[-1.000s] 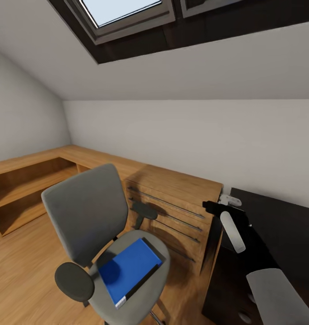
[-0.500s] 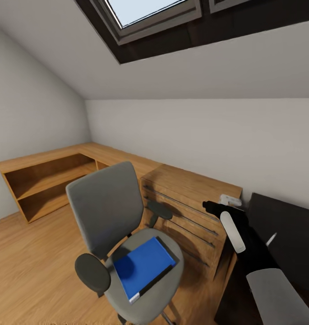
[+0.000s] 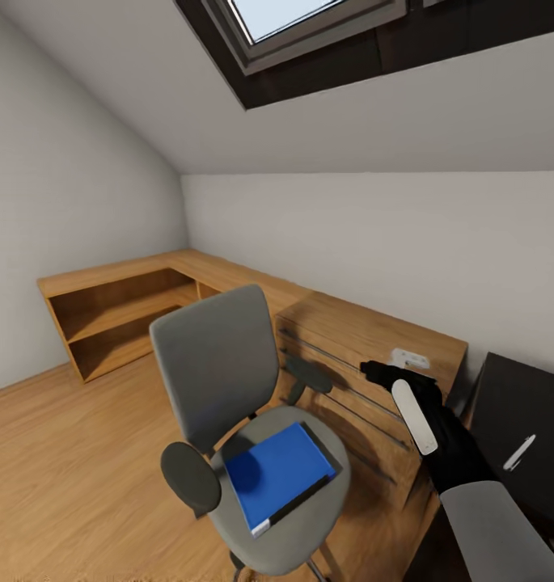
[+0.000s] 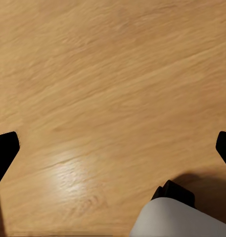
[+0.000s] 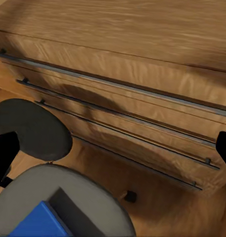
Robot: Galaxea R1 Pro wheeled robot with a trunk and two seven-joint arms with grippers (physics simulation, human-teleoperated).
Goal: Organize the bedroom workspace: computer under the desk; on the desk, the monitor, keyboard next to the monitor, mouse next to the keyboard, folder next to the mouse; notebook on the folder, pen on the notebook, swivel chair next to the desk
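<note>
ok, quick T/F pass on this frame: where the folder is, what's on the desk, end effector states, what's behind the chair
1. The folder lies on the seat of the swivel chair. True.
2. The notebook is stacked on the folder. False: nothing lies on the folder.
3. A pen lies on the black desk. True.
4. The right end effector is shut on the folder. False: its fingertips sit wide apart at the edges of the right wrist view, holding nothing.
5. The left end effector points down at bare wooden floor, open. True.
6. The black desk's drawer unit stands directly behind the chair. False: a light wooden drawer chest is there.
</note>
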